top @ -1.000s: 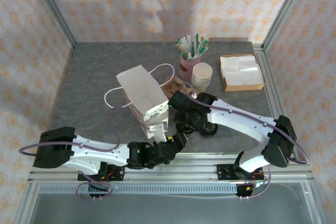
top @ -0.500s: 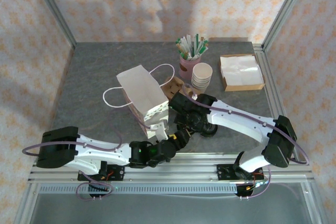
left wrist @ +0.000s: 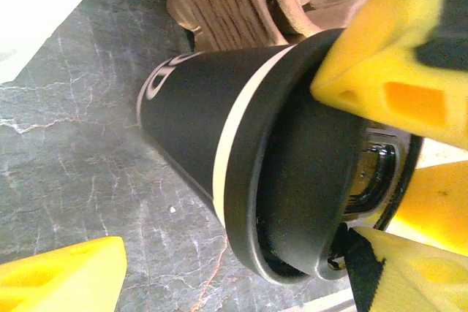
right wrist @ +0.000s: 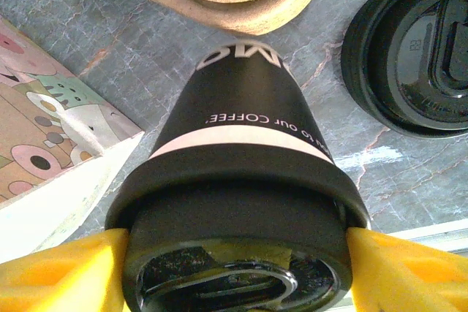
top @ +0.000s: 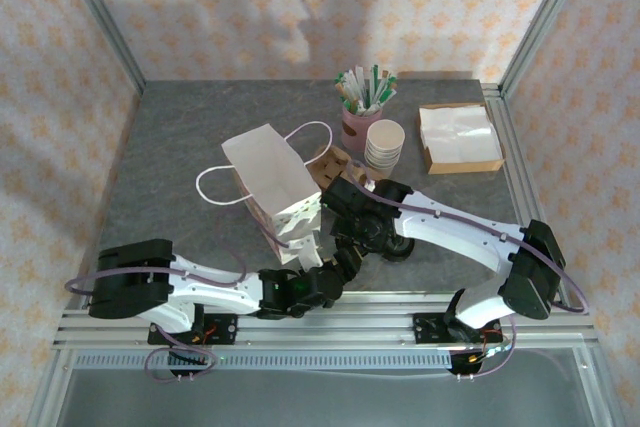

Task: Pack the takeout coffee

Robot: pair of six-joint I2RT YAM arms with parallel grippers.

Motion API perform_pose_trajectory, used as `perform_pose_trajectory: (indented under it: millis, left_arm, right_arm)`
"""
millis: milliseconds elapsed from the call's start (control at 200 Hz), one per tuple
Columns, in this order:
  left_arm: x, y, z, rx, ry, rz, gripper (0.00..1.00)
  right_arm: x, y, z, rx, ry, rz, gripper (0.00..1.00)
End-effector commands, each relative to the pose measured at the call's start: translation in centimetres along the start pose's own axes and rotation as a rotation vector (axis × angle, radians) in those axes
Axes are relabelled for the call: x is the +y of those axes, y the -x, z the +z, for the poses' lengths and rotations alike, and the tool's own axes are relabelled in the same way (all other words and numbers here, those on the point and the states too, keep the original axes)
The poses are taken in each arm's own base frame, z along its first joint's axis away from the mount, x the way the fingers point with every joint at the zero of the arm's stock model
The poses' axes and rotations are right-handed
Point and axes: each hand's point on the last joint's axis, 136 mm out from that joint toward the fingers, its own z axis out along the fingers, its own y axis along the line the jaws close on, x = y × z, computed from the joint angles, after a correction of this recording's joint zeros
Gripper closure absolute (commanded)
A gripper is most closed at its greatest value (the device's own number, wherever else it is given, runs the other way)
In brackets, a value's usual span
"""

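The takeout coffee [right wrist: 245, 107] is a black cup with a cream band and a black dome lid, and its base is near the grey table. My right gripper [right wrist: 238, 272] is shut on its lid, with a yellow finger pressed against each side. From above, the right gripper [top: 357, 227] covers the cup beside the mouth of the paper bag [top: 268, 175], which stands upright. My left gripper [left wrist: 234, 279] is open around the same cup [left wrist: 197, 122]. Its lower-left finger [left wrist: 66, 275] stands well clear of the cup wall.
A spare black lid [right wrist: 409, 56] lies on the table just right of the cup. A brown cardboard carrier [top: 333, 162] sits behind it. Further back are stacked cream cups [top: 384, 144], a pink cup of sticks [top: 360, 119] and a napkin tray [top: 458, 137].
My left gripper's jaws have spread apart from the cup and its arm has shifted a little to the right. The right gripper has kept its hold in place.
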Motion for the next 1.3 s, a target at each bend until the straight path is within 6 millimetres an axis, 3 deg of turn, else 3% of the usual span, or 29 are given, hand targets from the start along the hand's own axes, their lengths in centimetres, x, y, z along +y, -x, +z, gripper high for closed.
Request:
perform_pose_trajectory:
  millis: [0,155,415,811,1006,1296]
  left_arm:
    - [1.4,0.6,0.5,-0.036,0.055,0.002,0.21]
    - [0.7,0.6,0.3,-0.031,0.055,0.023,0.21]
    - [-2.6,1.7,-0.9,-0.023,0.012,0.069,0.21]
    - [-2.6,2.6,-1.0,-0.062,0.025,0.073,0.19]
    - [-2.4,3.1,-0.9,-0.075,0.034,0.069,0.19]
    - [-3.5,3.7,-1.5,-0.079,-0.001,0.079,0.2]
  right_arm:
    - [0.0,-0.2,-0.3,-0.003,0.016,0.007,0.27]
    - [0.1,-0.4,0.0,0.01,0.013,0.002,0.26]
    - [0.4,-0.4,0.1,0.009,0.016,-0.003,0.2]
    - [0.9,0.3,-0.6,0.003,0.061,0.028,0.26]
    - [0.6,0.8,-0.1,-0.001,0.054,0.045,0.28]
    - [1.3,2.0,-0.4,-0.026,0.059,0.052,0.28]
